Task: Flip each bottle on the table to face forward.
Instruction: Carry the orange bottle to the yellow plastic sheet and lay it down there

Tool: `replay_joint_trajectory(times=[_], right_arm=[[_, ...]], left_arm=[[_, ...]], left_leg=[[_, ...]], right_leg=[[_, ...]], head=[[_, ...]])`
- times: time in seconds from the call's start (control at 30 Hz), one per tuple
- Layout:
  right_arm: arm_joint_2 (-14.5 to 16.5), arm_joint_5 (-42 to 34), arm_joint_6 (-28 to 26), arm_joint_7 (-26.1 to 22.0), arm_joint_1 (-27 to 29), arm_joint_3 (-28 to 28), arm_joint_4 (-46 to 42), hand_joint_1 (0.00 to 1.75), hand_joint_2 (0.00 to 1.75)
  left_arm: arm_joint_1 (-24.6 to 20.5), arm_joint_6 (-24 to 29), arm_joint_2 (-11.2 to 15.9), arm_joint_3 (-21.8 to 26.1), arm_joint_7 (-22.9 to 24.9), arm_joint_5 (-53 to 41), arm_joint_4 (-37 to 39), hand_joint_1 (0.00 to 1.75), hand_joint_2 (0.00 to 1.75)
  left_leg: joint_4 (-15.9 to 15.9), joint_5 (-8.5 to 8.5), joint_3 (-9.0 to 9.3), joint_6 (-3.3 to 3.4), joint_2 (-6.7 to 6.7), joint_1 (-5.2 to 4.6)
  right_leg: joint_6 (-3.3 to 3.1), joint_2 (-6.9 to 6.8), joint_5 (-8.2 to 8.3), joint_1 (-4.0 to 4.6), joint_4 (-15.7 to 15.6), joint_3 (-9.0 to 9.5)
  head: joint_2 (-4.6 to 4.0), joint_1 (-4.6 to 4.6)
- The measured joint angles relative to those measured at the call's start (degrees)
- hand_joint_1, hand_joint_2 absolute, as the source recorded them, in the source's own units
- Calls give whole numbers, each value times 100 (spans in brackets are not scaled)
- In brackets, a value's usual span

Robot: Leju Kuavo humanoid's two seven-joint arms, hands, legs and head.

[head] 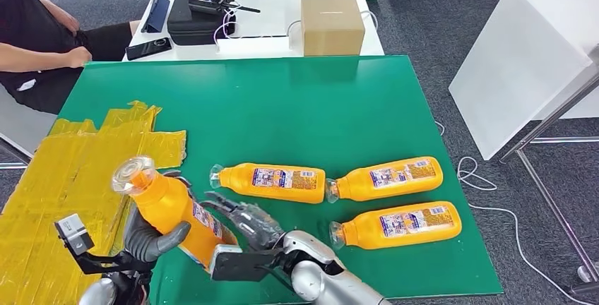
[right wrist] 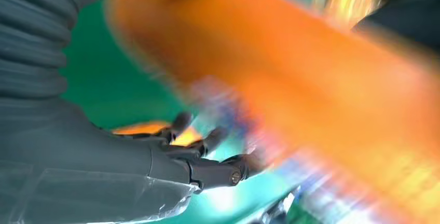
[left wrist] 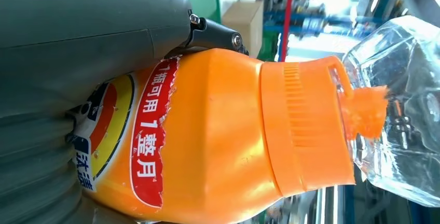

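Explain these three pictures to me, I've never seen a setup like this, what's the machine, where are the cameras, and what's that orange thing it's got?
This is a humanoid robot with two silver arms ending in many-fingered hands. The wide picture comes from its head, looking down at a green table. The other two come from cameras at its wrists, so they look sideways and very close.

Its left hand grips an orange bottle with a clear cap, lifted off the table; the left wrist view shows that bottle's label close up. Its right hand reaches beside the bottle; whether it touches is unclear, since the right wrist view is blurred.

Three more orange bottles lie on their sides. Yellow sheeting covers the table's left.
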Motion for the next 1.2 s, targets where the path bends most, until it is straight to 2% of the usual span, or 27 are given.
replay_joint_trajectory(times=[0.1,0.17,0.27,0.33,0.5,0.6,0.67,0.77,0.9,1.1,1.2], right_arm=[[-278,42,-35,55,-17,-452,-354,0,0],[-456,59,25,75,-82,-793,-571,0,0],[-685,52,167,80,-286,-1235,-757,0,0],[-812,18,248,79,-438,-1450,-791,0,0],[-992,-30,331,75,-656,-1746,-796,0,0],[-1055,-85,379,86,-738,-1785,-776,0,0],[-1105,-152,452,109,-855,-1792,-704,0,0],[-1160,-214,591,165,-1062,-1782,-475,0,0],[-1195,-223,699,223,-1250,-1748,-141,0,175],[-1211,-294,924,287,-1463,-1579,313,0,175],[-1202,-336,1009,294,-1560,-1460,543,0,175]], left_arm=[[-232,874,-11,455,-236,-770,-76,175,175],[-499,1876,-16,883,-453,-1782,-113,175,175],[-857,3679,20,1473,-737,-3748,-137,175,175],[-984,4432,91,1744,-779,-4644,-122,175,175],[-1098,4913,203,2068,-768,-5231,-18,175,175],[-1122,5412,272,2094,-610,-6041,137,175,175],[-1126,5657,360,2080,-458,-6576,368,175,175],[-1145,5673,514,1994,-335,-6857,952,175,175],[-1168,5603,702,1847,-337,-6911,1728,175,175],[-1276,4908,954,1526,-390,-7024,2667,175,175],[-1352,4732,1061,1307,-505,-7093,3076,175,175]], left_leg=[[1,2,-1,1,-1,-1],[2,3,-2,1,-1,-1],[2,4,3,1,1,1],[2,5,6,1,1,1],[2,5,2,1,0,2],[1,4,0,2,0,1],[1,4,1,2,1,-1],[2,5,2,2,2,-5],[2,5,3,2,2,-5],[2,5,-1,2,2,-4],[1,5,0,3,0,-4]], right_leg=[[1,-1,2,-2,0,1],[2,-1,4,-3,1,2],[3,1,5,-1,4,3],[3,1,5,1,5,2],[3,0,4,2,7,1],[3,0,4,-3,5,0],[3,0,4,-6,4,0],[3,0,4,-10,3,0],[3,0,4,-7,5,0],[3,0,4,-5,6,-2],[3,-1,4,-10,6,-1]], head=[[0,1],[0,0],[0,-1],[0,-2],[0,0],[0,0],[0,0],[0,0],[0,0],[0,-1],[0,0]])
